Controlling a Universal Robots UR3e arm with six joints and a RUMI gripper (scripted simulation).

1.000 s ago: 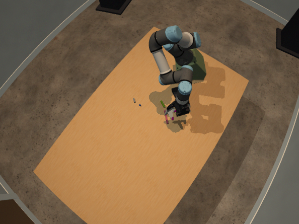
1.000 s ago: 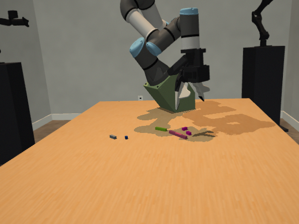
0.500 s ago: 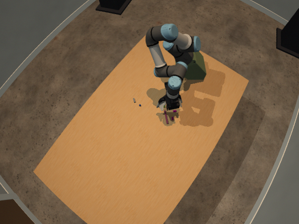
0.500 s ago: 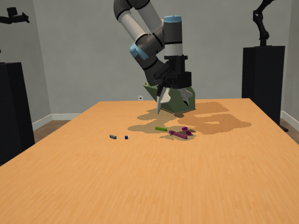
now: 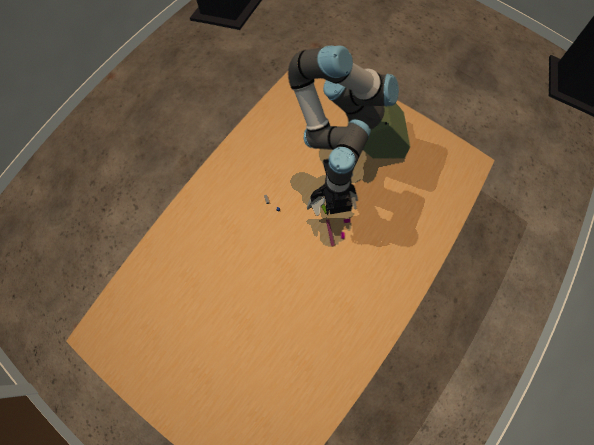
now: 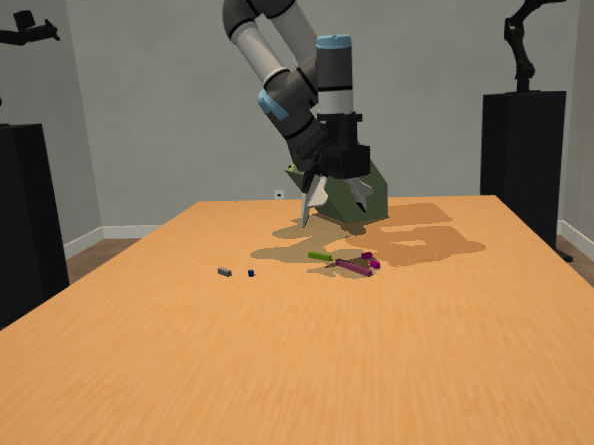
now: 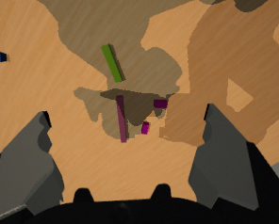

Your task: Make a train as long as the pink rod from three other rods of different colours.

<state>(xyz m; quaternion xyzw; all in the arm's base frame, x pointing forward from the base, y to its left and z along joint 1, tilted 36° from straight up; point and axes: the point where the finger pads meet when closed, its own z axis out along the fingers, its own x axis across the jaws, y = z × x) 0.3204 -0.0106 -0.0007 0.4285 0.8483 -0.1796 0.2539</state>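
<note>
Lime in colour, one rod (image 5: 324,209) (image 6: 320,256) (image 7: 112,63) lies flat on the wooden desk (image 5: 225,294) (image 6: 300,359) (image 7: 90,165), with one end near the far end of the pink rod (image 5: 330,233) (image 6: 353,267) (image 7: 122,120). These two rods do not touch, and their directions differ a little. The pink rod also lies flat, and it is the longest of the rods in sight.

Two small magenta rods are on one side of the pink rod, apart from it. The first magenta rod (image 5: 347,220) (image 6: 366,255) (image 7: 160,104) lies nearly crosswise to it, and the second magenta rod (image 5: 343,235) (image 6: 375,264) (image 7: 145,128) points more along it. There is a small space between these two.

On the other side, well apart from this group, the blue rod (image 5: 278,209) (image 6: 251,273) (image 7: 3,56) and the grey rod (image 5: 267,199) (image 6: 224,272) lie near each other, but not touching. In the wrist view the blue rod is partly cut by the border.

The claw (image 5: 334,209) (image 6: 334,219) (image 7: 128,108) is wide open above the desk, pointing down, and it holds nothing. In the top view it covers a part of the lime rod. The shadow of the arm falls over the pink rod. No three rods stand end to end in a line, so the train is not made.
</note>
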